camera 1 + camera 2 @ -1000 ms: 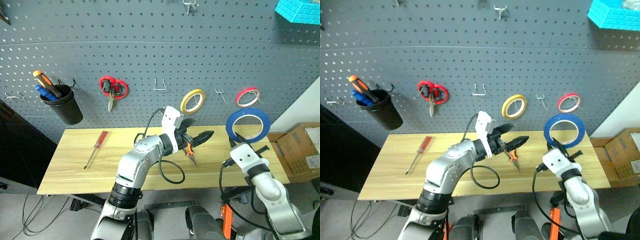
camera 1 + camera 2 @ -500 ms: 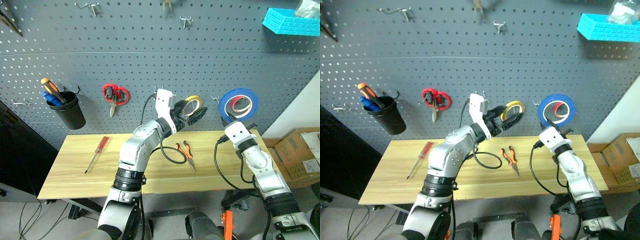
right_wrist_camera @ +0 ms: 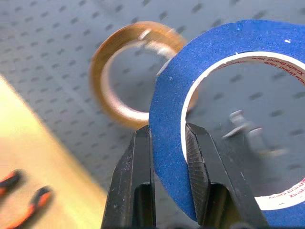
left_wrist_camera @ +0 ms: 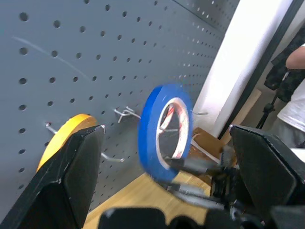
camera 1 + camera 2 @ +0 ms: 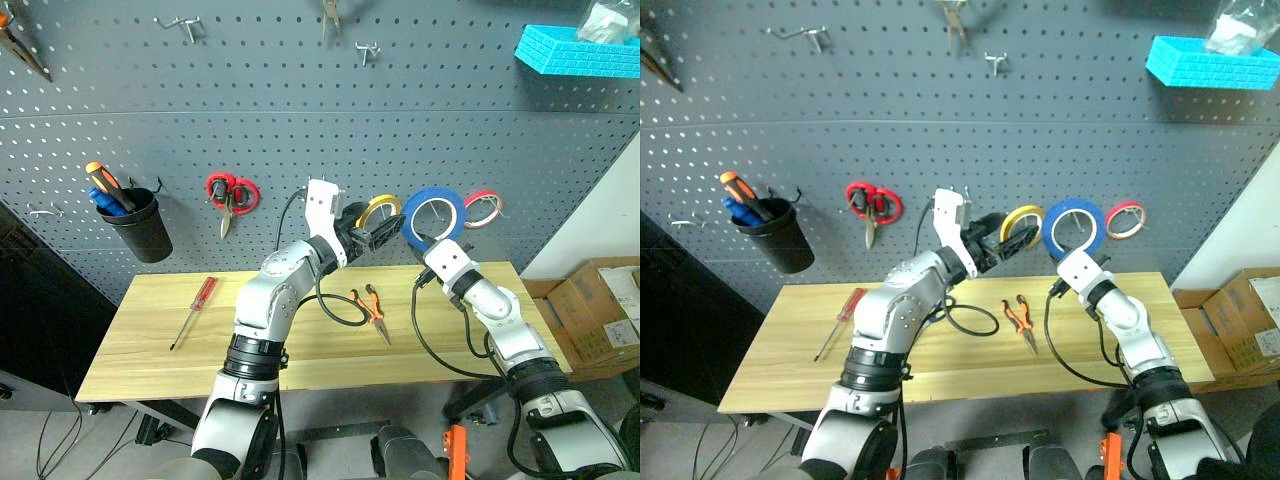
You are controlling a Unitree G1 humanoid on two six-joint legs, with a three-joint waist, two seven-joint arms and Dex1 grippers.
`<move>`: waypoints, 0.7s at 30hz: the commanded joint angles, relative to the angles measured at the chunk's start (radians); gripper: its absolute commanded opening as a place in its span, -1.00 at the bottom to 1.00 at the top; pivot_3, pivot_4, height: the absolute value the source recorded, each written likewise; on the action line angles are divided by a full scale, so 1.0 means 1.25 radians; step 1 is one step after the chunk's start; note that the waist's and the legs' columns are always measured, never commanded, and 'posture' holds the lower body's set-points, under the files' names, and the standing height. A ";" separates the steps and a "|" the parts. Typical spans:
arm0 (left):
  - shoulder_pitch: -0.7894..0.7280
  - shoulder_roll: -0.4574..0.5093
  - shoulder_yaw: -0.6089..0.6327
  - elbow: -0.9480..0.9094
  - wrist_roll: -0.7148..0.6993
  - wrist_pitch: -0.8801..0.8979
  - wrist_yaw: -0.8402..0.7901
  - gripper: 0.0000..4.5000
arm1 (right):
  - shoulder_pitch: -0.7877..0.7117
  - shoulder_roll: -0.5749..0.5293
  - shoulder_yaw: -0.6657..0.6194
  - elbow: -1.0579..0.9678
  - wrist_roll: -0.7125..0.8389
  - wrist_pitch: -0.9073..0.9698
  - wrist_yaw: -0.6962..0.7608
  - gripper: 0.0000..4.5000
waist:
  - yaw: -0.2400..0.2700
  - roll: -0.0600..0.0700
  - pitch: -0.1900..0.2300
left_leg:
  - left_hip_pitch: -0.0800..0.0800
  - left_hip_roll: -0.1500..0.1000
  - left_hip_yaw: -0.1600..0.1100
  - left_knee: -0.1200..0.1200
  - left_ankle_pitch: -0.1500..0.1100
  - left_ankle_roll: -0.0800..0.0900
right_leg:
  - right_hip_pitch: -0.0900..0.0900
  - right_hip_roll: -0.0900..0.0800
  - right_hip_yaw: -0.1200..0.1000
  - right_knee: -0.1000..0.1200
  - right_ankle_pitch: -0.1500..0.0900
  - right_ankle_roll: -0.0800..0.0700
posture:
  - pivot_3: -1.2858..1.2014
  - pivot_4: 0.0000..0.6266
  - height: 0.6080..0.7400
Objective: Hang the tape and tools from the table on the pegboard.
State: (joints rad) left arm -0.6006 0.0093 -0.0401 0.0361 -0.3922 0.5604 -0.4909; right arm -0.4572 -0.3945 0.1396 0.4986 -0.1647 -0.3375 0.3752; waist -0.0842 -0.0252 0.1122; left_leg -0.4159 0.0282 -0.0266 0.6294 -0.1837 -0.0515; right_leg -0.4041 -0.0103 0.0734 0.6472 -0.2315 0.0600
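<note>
Left end effector is what I watch first: its two black fingers stand wide apart with nothing between them, raised in front of the pegboard right at the yellow ring. My worry is that it sits close enough to knock that ring off its hook if I nudge the arm toward the board.

Well off to the left on the counter lies the red-handled screwdriver, not yet hung. The orange-and-black pliers lie near the counter's middle, below the left arm, beside a loop of black cable that I judge could drag them if the arm swings.

Moving right, the right end effector is clamped on the rim of the blue tape, holding the ring upright against the board between the yellow ring and the red ring. A bare hook shows through the tape's opening in the right wrist view. The grip is only a thin pinch on the lower edge, so I expect the ring could pivot or slip. If I release before the hook is truly through the hole, the tape drops to the counter. Whether the ring already rests on the hook, I cannot tell.
</note>
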 commanded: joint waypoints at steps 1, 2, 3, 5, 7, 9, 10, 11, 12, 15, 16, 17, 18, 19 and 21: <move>-0.021 0.003 -0.006 -0.016 -0.004 -0.015 -0.006 1.00 | -0.064 -0.006 -0.028 0.050 0.030 -0.013 0.016 -0.76 | 0.000 0.000 0.000 | 0.000 0.000 0.000 0.000 0.000 0.000 | 0.000 0.000 0.000 0.000 0.000 0.000 | 0.02 -0.95 1.00; -0.022 0.003 -0.006 -0.014 -0.004 -0.015 -0.007 1.00 | -0.080 -0.008 -0.034 0.071 0.034 -0.012 0.018 -0.76 | 0.000 0.000 0.000 | 0.000 0.000 0.000 0.000 0.000 0.000 | 0.000 0.000 0.000 0.000 0.000 0.000 | 0.02 -0.95 1.00; -0.023 0.004 -0.007 -0.012 -0.004 -0.016 -0.008 1.00 | -0.094 -0.010 -0.039 0.090 0.039 -0.009 0.020 -0.76 | 0.000 0.000 0.000 | 0.000 0.000 0.000 0.000 0.000 0.000 | 0.000 0.000 0.000 0.000 0.000 0.000 | 0.02 -0.95 1.00; -0.028 0.004 -0.007 -0.005 -0.003 -0.019 -0.009 1.00 | -0.123 -0.015 -0.044 0.124 0.044 -0.008 0.022 -0.76 | 0.000 0.000 0.000 | 0.000 0.000 0.000 0.000 0.000 0.000 | 0.000 0.000 0.000 0.000 0.000 0.000 | 0.02 -0.95 1.00; -0.034 0.003 -0.007 0.004 -0.002 -0.022 -0.010 1.00 | -0.143 -0.018 -0.047 0.148 0.044 -0.010 0.027 -0.76 | 0.000 0.000 0.000 | 0.000 0.000 0.000 0.000 0.000 0.000 | 0.000 0.000 0.000 0.001 0.000 0.000 | 0.02 -0.95 1.00; -0.035 0.002 -0.009 0.008 -0.002 -0.025 -0.010 1.00 | -0.150 -0.016 -0.055 0.160 0.054 -0.007 0.033 -0.44 | 0.000 0.000 0.000 | 0.000 0.000 0.000 0.000 0.000 0.000 | 0.000 0.000 0.000 0.001 0.000 0.000 | 0.02 -0.95 1.00; -0.035 0.002 -0.010 0.008 -0.002 -0.026 -0.010 1.00 | -0.150 -0.016 -0.057 0.161 0.056 -0.006 0.035 -0.35 | 0.000 0.000 -0.001 | 0.000 0.000 0.000 0.000 0.000 0.000 | 0.000 0.000 0.000 0.001 0.000 0.000 | 0.02 -0.95 1.00; -0.035 0.001 -0.011 0.008 -0.002 -0.027 -0.009 1.00 | -0.149 -0.016 -0.057 0.162 0.056 -0.005 0.035 -0.20 | 0.000 0.001 -0.001 | 0.000 0.000 0.000 0.000 0.000 0.000 | 0.000 0.000 0.000 0.000 0.000 0.000 | 0.02 -0.94 1.00; -0.034 0.001 -0.012 0.007 -0.003 -0.027 -0.009 1.00 | -0.147 -0.017 -0.056 0.161 0.054 -0.006 0.032 -0.06 | 0.000 0.001 -0.001 | 0.000 0.000 0.000 0.000 0.000 0.000 | 0.000 0.000 0.000 0.000 0.000 0.000 | 0.02 -0.94 1.00; -0.031 0.000 -0.013 0.003 -0.004 -0.026 -0.008 1.00 | -0.138 -0.019 -0.055 0.152 0.049 -0.006 0.019 0.37 | 0.000 0.001 -0.001 | 0.000 0.000 0.000 0.000 0.000 0.000 | 0.000 0.000 0.001 0.001 0.000 0.000 | 0.02 -0.94 1.00; -0.028 0.000 -0.014 0.001 -0.004 -0.025 -0.008 1.00 | -0.131 -0.017 -0.057 0.145 0.052 -0.002 0.019 0.52 | 0.000 0.001 -0.002 | 0.000 0.000 0.000 0.000 0.000 0.000 | 0.000 0.000 0.001 0.001 0.000 0.000 | 0.02 -0.93 1.00; -0.026 0.000 -0.015 -0.001 -0.004 -0.025 -0.007 1.00 | -0.126 -0.016 -0.058 0.140 0.054 0.000 0.019 0.65 | 0.000 0.001 -0.002 | 0.000 0.000 0.000 0.000 0.000 0.000 | 0.000 0.000 0.001 0.001 0.000 0.000 | 0.02 -0.93 1.00; -0.024 0.000 -0.016 -0.003 -0.004 -0.025 -0.007 1.00 | -0.118 -0.015 -0.059 0.131 0.056 0.008 0.018 0.82 | 0.000 0.002 -0.002 | 0.000 0.000 0.000 0.000 0.000 0.000 | 0.000 0.000 0.001 0.001 0.000 0.000 | 0.02 -0.93 1.00; -0.020 0.000 -0.017 -0.007 -0.004 -0.023 -0.007 1.00 | -0.098 -0.013 -0.062 0.107 0.061 0.021 0.015 0.96 | 0.000 0.002 -0.002 | 0.000 0.000 0.000 0.000 0.000 0.000 | 0.000 0.000 0.001 0.001 0.000 0.000 | 0.03 -0.93 1.00; -0.005 0.005 -0.015 -0.015 -0.003 -0.017 -0.002 1.00 | -0.041 -0.014 -0.059 0.033 0.061 0.051 0.016 0.99 | 0.001 0.003 -0.004 | 0.000 0.000 0.000 0.000 0.000 0.000 | 0.000 0.000 0.001 0.001 0.000 0.000 | 0.03 -0.92 1.00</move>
State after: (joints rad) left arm -0.6103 0.0137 -0.0574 0.0604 -0.3920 0.5544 -0.4925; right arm -0.5338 -0.4101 0.0830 0.6240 -0.1007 -0.2936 0.4024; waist -0.0834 -0.0217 0.1076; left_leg -0.4155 0.0282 -0.0266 0.6293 -0.1836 -0.0515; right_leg -0.4041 -0.0100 0.0741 0.6486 -0.2313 0.0601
